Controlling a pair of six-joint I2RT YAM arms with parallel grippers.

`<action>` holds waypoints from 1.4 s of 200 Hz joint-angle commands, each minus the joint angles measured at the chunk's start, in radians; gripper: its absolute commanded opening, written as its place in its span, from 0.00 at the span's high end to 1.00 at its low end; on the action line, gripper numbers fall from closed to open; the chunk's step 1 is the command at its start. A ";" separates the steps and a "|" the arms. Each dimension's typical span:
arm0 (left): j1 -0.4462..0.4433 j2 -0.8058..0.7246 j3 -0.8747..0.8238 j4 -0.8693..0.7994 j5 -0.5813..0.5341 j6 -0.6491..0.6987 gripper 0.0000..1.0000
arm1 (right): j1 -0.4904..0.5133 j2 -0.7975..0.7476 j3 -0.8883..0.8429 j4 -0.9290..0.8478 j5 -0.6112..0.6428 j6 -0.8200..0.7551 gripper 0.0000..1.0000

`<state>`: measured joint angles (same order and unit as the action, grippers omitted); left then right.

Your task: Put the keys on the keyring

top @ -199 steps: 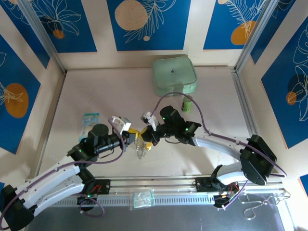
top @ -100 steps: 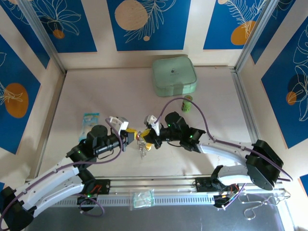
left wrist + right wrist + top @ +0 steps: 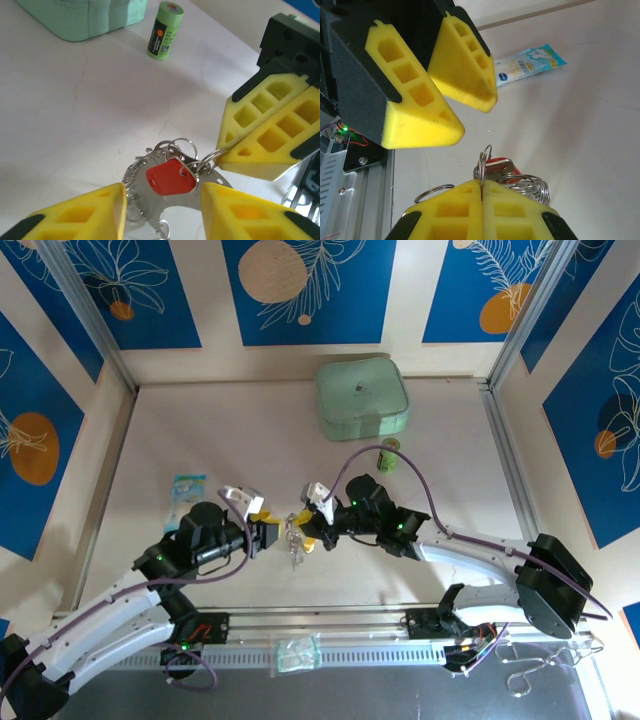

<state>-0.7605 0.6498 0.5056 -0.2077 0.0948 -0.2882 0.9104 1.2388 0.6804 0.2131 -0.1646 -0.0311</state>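
Left wrist view: left gripper (image 3: 162,197) released, yellow fingers (image 3: 95,215) spread to either side of the bundle and touching none of it. Between them lies the red key (image 3: 170,179), its head resting against the keyring (image 3: 131,184), whose chain-like links show just left of the key. Several small rings are tangled on the far side of the key.

Right gripper (image 3: 224,156), at the right of the bundle, is clenched on one small ring (image 3: 214,156). Right wrist view confirms this: pads pressed together with the thin ring standing upright between them.

Top external view: bundle (image 3: 295,538) is held above the front of the table (image 3: 200,440), between the two grippers. Pale green case (image 3: 362,398) and green cylinder (image 3: 388,455) are at the back of the table, well apart from it.

Progress, as a judgement: key and keyring are gathered together and touching, so threading is at least under way. Whether the red key is truly on the loop or only lying against it I cannot tell; likewise for a second key. Left to do: confirm threading, then let go.
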 commanded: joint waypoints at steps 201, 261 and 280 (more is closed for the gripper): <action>0.186 0.471 0.418 -0.450 0.622 1.061 0.70 | -0.011 -0.018 0.005 -0.009 -0.124 -0.084 1.00; 0.185 0.495 0.448 -0.498 0.653 1.078 1.00 | -0.020 -0.030 0.012 -0.020 -0.111 -0.060 1.00; 0.186 0.475 0.444 -0.466 0.654 0.992 1.00 | -0.052 -0.053 0.013 -0.034 -0.116 0.003 0.65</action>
<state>-0.5823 1.1484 0.9176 -0.6731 0.6876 0.7609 0.8921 1.2324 0.6804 0.1860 -0.2707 -0.0868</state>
